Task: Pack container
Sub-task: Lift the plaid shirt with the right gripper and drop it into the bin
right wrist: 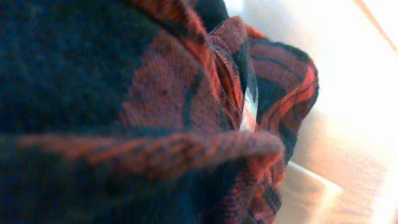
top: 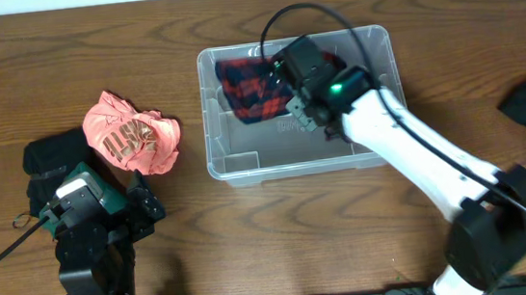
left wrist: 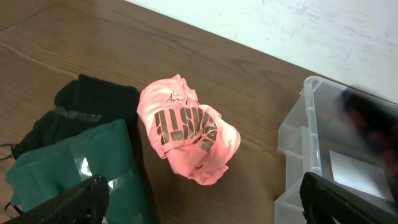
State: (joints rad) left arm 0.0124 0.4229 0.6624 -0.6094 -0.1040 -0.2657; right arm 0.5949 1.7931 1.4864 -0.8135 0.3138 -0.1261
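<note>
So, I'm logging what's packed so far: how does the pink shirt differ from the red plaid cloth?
The pink shirt lies on the table, left of the container; the plaid cloth hangs from my right gripper over it. The pink shirt is one colour with dark lettering; the plaid cloth is red-and-dark checked. Both are crumpled fabric.
</note>
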